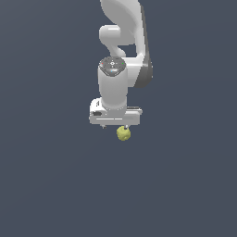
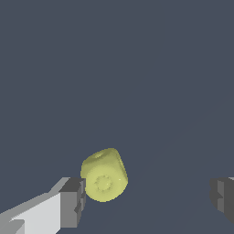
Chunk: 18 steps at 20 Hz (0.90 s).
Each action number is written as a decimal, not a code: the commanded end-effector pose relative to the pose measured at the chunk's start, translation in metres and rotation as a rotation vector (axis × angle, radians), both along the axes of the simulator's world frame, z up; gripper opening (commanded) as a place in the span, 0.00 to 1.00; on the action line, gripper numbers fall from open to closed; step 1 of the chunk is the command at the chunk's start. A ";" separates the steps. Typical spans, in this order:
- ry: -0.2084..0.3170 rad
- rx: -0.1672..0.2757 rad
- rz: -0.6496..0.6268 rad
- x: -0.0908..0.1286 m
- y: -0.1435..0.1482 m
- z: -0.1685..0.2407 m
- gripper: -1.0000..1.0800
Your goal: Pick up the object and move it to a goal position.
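Between the spread fingers of the pincer (image 2: 146, 201), close against one finger (image 2: 72, 203) and well apart from the other, sat the yellow-green object (image 2: 104, 175), unpinched; grasp, lift and carriage to the goal all judged outstanding, no goal marker visible.

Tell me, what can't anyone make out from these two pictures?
- Fingers, all but the tips: in the exterior view, hidden under the white gripper body.
- Contact: in the wrist view, one finger pad sits right beside the yellow-green object; touching or not is unclear.
- Other finger: cut off by the wrist view's edge.
- Goal position: no marker in either view.
- Object's height above the floor: no shadow shows it.
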<state>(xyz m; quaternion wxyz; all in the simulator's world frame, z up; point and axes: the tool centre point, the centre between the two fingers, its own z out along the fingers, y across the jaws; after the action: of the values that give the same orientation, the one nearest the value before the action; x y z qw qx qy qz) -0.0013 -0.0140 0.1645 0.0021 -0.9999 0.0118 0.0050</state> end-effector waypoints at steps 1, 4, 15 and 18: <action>0.000 0.000 0.000 0.000 0.000 0.000 0.96; -0.002 -0.006 -0.008 0.000 -0.007 0.000 0.96; -0.010 -0.029 -0.041 0.000 -0.034 -0.001 0.96; -0.009 -0.028 -0.010 -0.003 -0.029 -0.007 0.96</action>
<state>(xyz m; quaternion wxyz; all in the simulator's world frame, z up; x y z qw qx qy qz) -0.0028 -0.0461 0.1608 -0.0123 -0.9996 0.0245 -0.0002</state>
